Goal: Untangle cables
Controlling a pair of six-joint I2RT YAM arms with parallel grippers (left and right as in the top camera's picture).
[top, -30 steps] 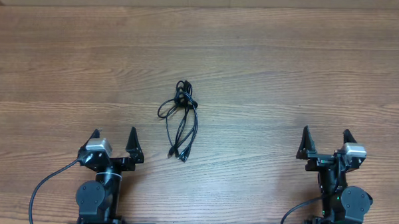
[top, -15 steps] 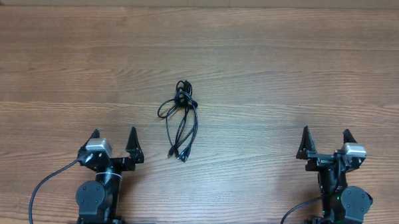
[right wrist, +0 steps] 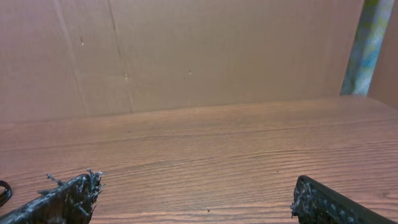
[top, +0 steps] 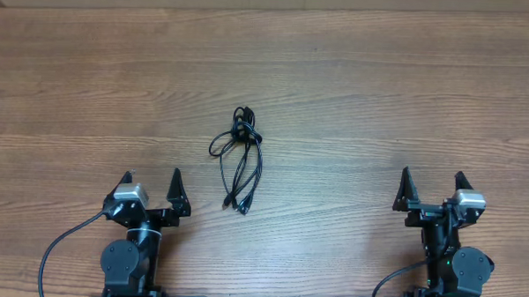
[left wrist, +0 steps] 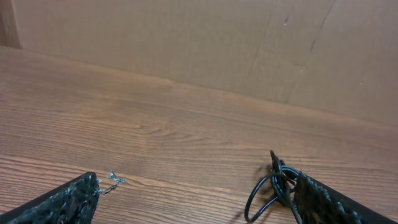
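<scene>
With the left claw [top: 151, 183] and right claw [top: 431, 184] both spread apart and empty, the knotted black cable bundle [top: 239, 156] lies mid-way across the bench [top: 381, 82], where a one-sided pull would likely tighten its knot.

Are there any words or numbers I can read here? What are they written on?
None: no word, label, number or sign can be read in any view.
The cables, table, cardboard wall, left gripper and right gripper all show no writing.
</scene>
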